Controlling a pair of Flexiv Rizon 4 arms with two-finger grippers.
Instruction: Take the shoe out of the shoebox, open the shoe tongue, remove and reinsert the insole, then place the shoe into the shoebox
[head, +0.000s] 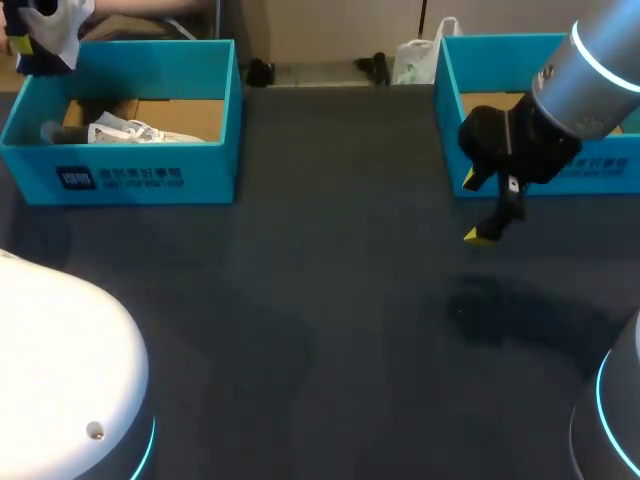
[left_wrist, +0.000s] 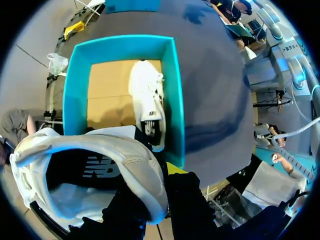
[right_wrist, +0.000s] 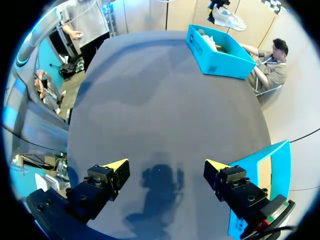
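Note:
My left gripper (head: 28, 48) hangs above the far left corner of the left blue shoebox (head: 130, 178), shut on a white shoe (head: 58, 22). In the left wrist view this shoe (left_wrist: 95, 150) fills the space just ahead of the gripper (left_wrist: 159, 196), whose fingers clamp its collar edge. Its dark lining faces the camera. A second white shoe (left_wrist: 148, 98) lies in the shoebox (left_wrist: 125, 45) below; the head view shows that shoe (head: 130, 131) too. My right gripper (head: 490, 228) hovers open and empty over the table, in front of the right box. Its yellow tips stand wide apart in its own wrist view (right_wrist: 166, 169).
A second blue box (head: 560, 175) stands at the table's far right, partly hidden by my right arm, and appears beside the right gripper (right_wrist: 260, 170). Dark table surface (head: 320, 300) lies between the boxes. The left shoebox (right_wrist: 220, 55) is far to the left of the right gripper.

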